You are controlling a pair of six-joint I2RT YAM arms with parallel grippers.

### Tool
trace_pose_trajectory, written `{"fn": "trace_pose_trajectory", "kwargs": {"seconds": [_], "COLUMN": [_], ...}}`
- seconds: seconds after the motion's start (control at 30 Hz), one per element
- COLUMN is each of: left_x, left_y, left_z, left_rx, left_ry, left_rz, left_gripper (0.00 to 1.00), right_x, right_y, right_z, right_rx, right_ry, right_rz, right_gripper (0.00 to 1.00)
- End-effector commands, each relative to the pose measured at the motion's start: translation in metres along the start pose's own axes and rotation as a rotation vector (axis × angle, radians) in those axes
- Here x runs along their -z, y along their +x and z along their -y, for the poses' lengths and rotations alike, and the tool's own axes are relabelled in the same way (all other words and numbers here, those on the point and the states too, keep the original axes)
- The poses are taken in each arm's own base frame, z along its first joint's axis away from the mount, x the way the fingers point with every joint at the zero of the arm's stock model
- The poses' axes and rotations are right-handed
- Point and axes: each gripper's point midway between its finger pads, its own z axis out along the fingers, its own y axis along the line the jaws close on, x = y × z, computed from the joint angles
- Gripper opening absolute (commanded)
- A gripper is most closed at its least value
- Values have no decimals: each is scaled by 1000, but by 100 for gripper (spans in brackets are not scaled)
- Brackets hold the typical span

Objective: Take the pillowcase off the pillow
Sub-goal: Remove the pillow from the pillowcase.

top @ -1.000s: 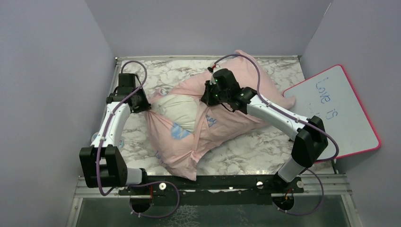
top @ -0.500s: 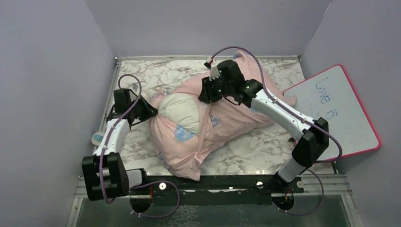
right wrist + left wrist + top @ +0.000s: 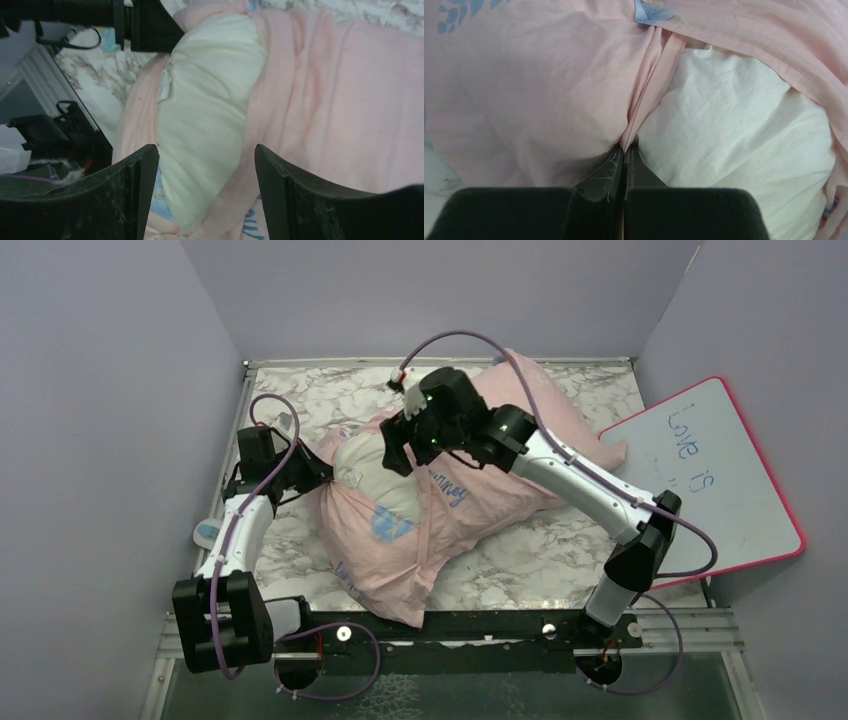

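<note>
**Left jaws pinch the pillowcase, right jaws spread above the pillow**

We see the pillowcase point(image 3: 500, 490), thin pale pink cloth with blue cursive print and soft creases. It lies bunched across the middle of the marble-patterned bench point(image 3: 560, 550), running from near left to far right. Through its gaping opening on the left bulges the pillow point(image 3: 375, 475), plump, rounded and plain off-white, with a small sewn tag at its seam.

The left jaws are pressed fully together on a narrow gathered fold of the pink cloth at the pillow's left end, and the fold is drawn into taut pleats. The right jaws stand wide apart with nothing between them, over the bare pillow where white meets the pink hem. We cannot tell whether they touch it.

A smooth, pink-framed whiteboard point(image 3: 700, 475) with blue handwriting sits at the bench's right edge, just beside the pillowcase's far right corner.
</note>
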Motion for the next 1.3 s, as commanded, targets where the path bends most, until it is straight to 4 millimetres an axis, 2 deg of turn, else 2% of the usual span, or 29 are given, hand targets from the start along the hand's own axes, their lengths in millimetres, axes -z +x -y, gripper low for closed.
{"fn": "trace_pose_trajectory", "kwargs": {"seconds": [0.0, 0.1, 0.2, 0.3, 0.37, 0.4, 0.47, 0.53, 0.57, 0.67, 0.77, 0.8, 0.83, 0.87, 0.93, 1.0, 1.17, 1.27], "left_x": [8, 6, 3, -1, -4, -6, -11, -17, -19, -24, -29, -30, -30, -29, -25, -16, 16, 33], "left_y": [-5, -9, -14, -20, -25, -28, -33, -41, -47, -71, -87, -90, -90, -90, -87, -81, -53, -27], "left_z": [23, 21, 20, 18, 15, 12, 7, 10, 13, 22, 29, 31, 31, 32, 31, 31, 20, 28], "left_rx": [-18, -19, -25, -28, -33, -37, -36, -37, -42, -64, -79, -85, -89, -92, -85, -73, -17, 24], "left_ry": [74, 65, 57, 43, 25, 11, -11, 0, 10, 26, 40, 45, 45, 42, 25, 0, -121, -107], "left_rz": [-7, -2, -4, 2, 11, 16, 16, 9, 13, 49, 68, 65, 54, 45, 32, 29, 12, -18], "left_gripper": [0, 0, 0, 0, 0, 0, 0, 0, 0, 0, 0, 7, 24, 36, 49, 55, 56, 56], "right_x": [-18, -9, 2, 9, 10, 12, 15, 18, 18, 9, -3, -6, -8, -11, -16, -23, -28, -28], "right_y": [66, 79, 80, 85, 94, 98, 104, 103, 99, 78, 71, 72, 73, 74, 77, 85, 100, 102], "right_z": [30, 49, 62, 71, 81, 93, 123, 144, 148, 134, 120, 120, 120, 119, 115, 108, 110, 111], "right_rx": [7, -12, -20, -17, 14, 28, 12, -23, -28, -36, -66, -80, -90, -101, -126, -150, -176, -181], "right_ry": [275, 410, 488, 531, 560, 593, 633, 652, 646, 543, 456, 453, 455, 452, 430, 387, 395, 402], "right_rz": [-193, -214, -179, -151, -166, -179, -212, -232, -230, -170, -134, -138, -145, -149, -162, -179, -210, -215], "right_gripper": [75, 75, 74, 55, 33, 25, 2, 1, 1, 1, 1, 1, 1, 1, 1, 1, 1, 1]}}
